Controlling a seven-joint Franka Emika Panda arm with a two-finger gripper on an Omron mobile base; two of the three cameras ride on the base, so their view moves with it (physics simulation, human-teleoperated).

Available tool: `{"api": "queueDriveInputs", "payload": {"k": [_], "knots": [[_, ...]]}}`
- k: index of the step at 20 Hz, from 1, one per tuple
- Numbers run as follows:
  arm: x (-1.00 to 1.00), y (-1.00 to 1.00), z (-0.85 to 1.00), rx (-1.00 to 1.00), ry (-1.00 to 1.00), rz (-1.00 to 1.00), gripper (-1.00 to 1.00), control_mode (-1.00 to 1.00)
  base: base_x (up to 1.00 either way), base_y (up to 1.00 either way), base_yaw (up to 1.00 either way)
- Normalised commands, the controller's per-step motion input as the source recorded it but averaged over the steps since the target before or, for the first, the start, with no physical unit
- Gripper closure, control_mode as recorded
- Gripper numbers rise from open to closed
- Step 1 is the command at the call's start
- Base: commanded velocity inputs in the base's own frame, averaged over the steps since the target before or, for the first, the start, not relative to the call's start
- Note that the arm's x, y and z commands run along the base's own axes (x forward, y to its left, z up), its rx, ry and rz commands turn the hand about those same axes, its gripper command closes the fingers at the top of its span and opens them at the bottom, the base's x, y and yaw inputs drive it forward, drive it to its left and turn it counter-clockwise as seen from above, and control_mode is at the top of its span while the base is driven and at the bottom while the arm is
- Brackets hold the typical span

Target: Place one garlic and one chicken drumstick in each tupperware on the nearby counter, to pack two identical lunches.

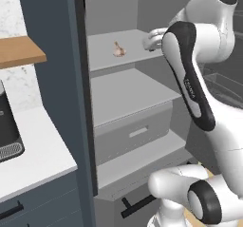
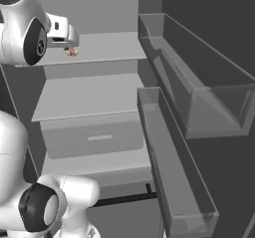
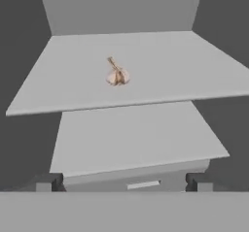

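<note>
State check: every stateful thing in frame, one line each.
Small beige garlic bulb: lying alone on the top grey fridge shelf, untouched.
Grey fridge drawer: closed.
Pincer: facing the garlic, short of it, holding nothing; tips spread wide, open.
Grey door bins: nothing seen inside.

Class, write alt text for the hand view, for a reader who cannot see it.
A single small beige garlic bulb lies on the upper grey shelf inside an open cabinet, seen from in front and slightly above. Below it sit a second shelf and a drawer front, with the gripper's two dark fingertips at the bottom, spread wide apart.
</note>
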Motion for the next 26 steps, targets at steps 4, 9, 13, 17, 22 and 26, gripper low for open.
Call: {"api": "queueDriveInputs", "payload": {"k": [4, 9, 13, 17, 22, 26], "knots": [[0.94, 0.36, -0.67, -0.28, -0.01, 0.00, -1.00, -1.00, 0.00, 0.00, 0.00], [0.73, 0.09, -0.64, -0.12, -0.01, 0.03, -1.00, -1.00, 0.00, 0.00, 0.00], [0.53, 0.00, -0.06, 0.05, -0.01, 0.14, -1.00, -1.00, 0.00, 0.00, 0.00], [0.68, 0.00, 0.03, 0.13, 0.03, 0.22, -1.00, -1.00, 0.00, 0.00, 0.00], [0.45, 0.08, -0.08, 0.02, 0.00, 0.21, -1.00, -1.00, 0.00, 0.00, 0.00], [0.37, 0.37, -0.05, 0.00, 0.00, 0.05, -1.00, -1.00, 0.00, 0.00, 0.00]]}}
